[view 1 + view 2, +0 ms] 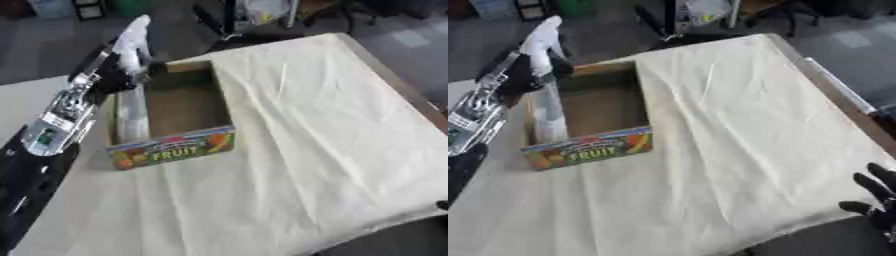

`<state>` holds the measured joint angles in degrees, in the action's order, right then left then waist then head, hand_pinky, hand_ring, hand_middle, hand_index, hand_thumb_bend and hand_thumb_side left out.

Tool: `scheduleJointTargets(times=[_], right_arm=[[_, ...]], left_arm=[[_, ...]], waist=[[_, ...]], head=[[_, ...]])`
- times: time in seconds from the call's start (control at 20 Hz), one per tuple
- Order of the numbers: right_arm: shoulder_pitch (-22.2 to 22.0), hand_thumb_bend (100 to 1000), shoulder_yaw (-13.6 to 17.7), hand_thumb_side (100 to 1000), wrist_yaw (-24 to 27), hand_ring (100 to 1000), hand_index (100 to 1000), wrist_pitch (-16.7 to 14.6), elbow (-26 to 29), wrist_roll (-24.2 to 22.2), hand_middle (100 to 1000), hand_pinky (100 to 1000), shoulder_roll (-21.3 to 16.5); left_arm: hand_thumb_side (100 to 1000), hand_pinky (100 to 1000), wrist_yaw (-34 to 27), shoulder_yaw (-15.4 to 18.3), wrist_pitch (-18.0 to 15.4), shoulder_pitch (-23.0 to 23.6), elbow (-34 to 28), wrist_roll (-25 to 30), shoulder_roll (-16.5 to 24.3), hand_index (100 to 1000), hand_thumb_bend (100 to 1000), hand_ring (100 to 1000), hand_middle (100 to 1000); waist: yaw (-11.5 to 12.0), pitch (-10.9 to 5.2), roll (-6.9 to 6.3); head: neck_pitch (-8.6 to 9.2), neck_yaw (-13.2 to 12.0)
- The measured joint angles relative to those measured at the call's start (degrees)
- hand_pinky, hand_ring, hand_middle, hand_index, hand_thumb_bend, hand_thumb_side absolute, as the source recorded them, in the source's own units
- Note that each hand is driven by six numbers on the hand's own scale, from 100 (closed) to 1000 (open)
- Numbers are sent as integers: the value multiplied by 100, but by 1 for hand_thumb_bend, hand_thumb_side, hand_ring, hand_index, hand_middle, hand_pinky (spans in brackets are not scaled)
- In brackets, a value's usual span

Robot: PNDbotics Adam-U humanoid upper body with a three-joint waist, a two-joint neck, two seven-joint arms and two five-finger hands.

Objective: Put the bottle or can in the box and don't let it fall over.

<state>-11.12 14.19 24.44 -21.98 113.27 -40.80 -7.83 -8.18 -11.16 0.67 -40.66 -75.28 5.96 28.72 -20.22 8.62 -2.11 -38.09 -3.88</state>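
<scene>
The robot's left hand [118, 70], fingers curled round a pale spray bottle [131, 90], holds it upright against the left inner wall of the cardboard fruit box [188, 147] on a cloth-covered table [350, 150]. The bottle's base appears down inside the box; release without tipping looks to be what remains. The right hand [877, 200] rests open at the lower right corner.

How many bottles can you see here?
1. A pale bottle stands upright inside the fruit box, along its left wall, held by the left robot hand. Others aren't visible.
</scene>
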Motion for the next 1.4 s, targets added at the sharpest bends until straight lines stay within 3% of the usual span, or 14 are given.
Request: scheduleJointTargets(times=[0.35,0.85,1.2,1.4], right_arm=[[-5,100,28,470,-45,1000,1000,-21,0,21,1000,793,8],[-8,100,61,470,-95,1000,1000,-38,0,41,1000,793,54],[-7,100,90,470,-130,1000,1000,-53,0,66,1000,793,94],[-7,100,95,470,-150,1000,1000,-53,0,78,1000,793,105]], left_arm=[[556,952,115,272,149,443,-472,-419,253,897,919,1000,731],[570,944,-27,667,225,1178,-1451,-974,467,890,890,1000,722],[570,929,-135,1109,140,2207,-2740,-1426,448,883,844,1000,709],[577,918,0,1390,107,2853,-3430,-1737,213,871,813,1000,697]], waist=[[106,2,18],[250,23,39],[369,44,48],[443,49,50]], head=[[2,79],[4,191],[13,291],[29,305]])
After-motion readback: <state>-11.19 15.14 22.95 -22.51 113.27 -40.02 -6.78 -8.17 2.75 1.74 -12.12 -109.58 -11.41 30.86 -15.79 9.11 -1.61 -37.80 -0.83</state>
